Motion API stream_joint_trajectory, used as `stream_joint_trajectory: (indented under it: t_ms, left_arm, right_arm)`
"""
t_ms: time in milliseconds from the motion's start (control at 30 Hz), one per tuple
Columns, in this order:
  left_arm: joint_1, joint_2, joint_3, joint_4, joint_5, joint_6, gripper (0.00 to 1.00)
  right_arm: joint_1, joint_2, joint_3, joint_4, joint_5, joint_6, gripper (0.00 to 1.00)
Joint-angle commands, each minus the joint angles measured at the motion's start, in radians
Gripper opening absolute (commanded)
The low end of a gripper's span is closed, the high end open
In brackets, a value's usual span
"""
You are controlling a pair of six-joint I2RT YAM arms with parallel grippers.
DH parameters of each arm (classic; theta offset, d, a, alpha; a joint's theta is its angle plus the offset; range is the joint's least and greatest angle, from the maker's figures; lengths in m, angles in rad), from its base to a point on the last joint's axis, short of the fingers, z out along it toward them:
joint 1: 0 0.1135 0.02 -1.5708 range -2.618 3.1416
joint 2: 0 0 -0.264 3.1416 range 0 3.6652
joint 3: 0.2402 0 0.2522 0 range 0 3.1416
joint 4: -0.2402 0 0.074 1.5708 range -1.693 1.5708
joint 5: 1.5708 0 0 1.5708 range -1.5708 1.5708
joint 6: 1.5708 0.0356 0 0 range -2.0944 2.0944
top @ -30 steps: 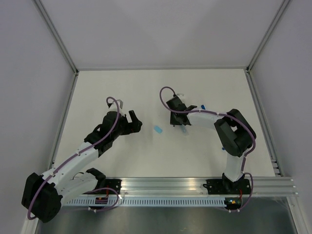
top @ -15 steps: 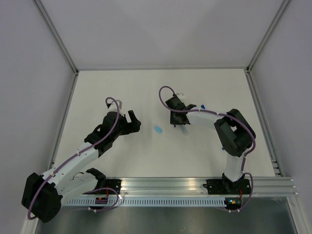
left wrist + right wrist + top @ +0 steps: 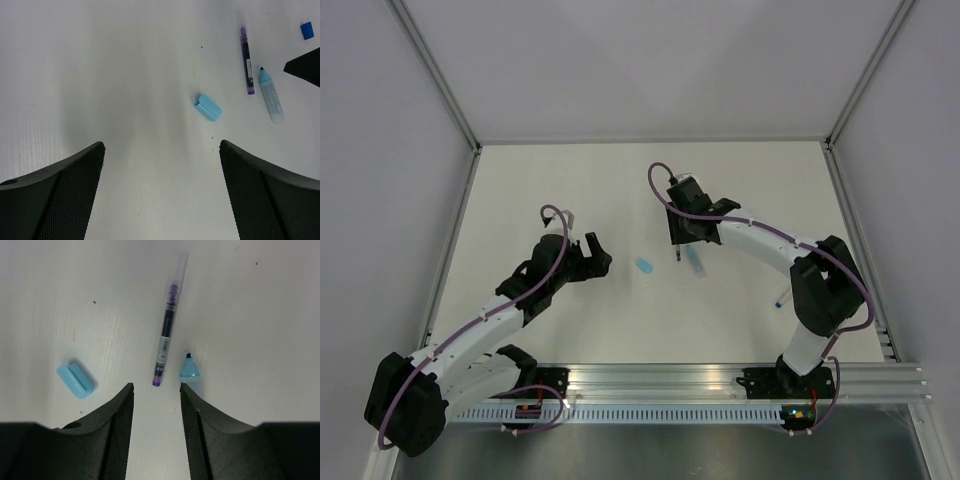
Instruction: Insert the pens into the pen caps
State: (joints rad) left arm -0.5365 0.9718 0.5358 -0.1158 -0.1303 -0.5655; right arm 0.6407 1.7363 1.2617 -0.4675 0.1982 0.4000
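- Right arm (image 3: 760,240) now reaches further out than 1 s ago: elbow has swung toward the bench (image 3: 570,180) right edge, wrist has shifted toward far wall. left arm (image 3: 480,325) has barely changed.
- bench: white, most items lie flat on it betw. the two arms.
- right gripper (image 3: 156,386): jaws released w/ a narrow gap, nothing betw. them, hanging right over near end of clear-barrel pen (image 3: 167,335).
- left gripper (image 3: 161,145): jaws spread wide, empty, over bare bench, apart from all items.
- clear-barrel pen: dark purple core.
- blue-tipped pen (image 3: 189,371): pale barrel, black nib, just beside the clear-barrel pen, partly under right gripper's finger in wrist view.
- pale blue cap (image 3: 76,380): on its own, off to the side of both pens, not touching them.
- dark blue cap (image 3: 306,30): seen in left wrist view only, beyond the pens, apart from them.
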Motion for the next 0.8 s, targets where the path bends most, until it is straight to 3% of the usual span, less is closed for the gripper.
stream_joint_trajectory:
  t_ms: [0,400,767]
  left_arm:
    - [-0.002,-0.01,-0.013,0.071,0.032,0.038,0.99]
    - [-0.002,-0.091,-0.042,0.105,0.097,0.038,1.0]
    - [-0.002,-0.09,-0.045,0.104,0.077,0.042,1.0]
  right_arm:
    - [-0.047,0.011,0.021,-0.143,0.003,-0.113,0.48]
    - [-0.056,0.081,-0.008,-0.137,-0.049,-0.216,0.51]
    - [-0.058,0.161,-0.056,-0.066,-0.066,-0.205,0.52]
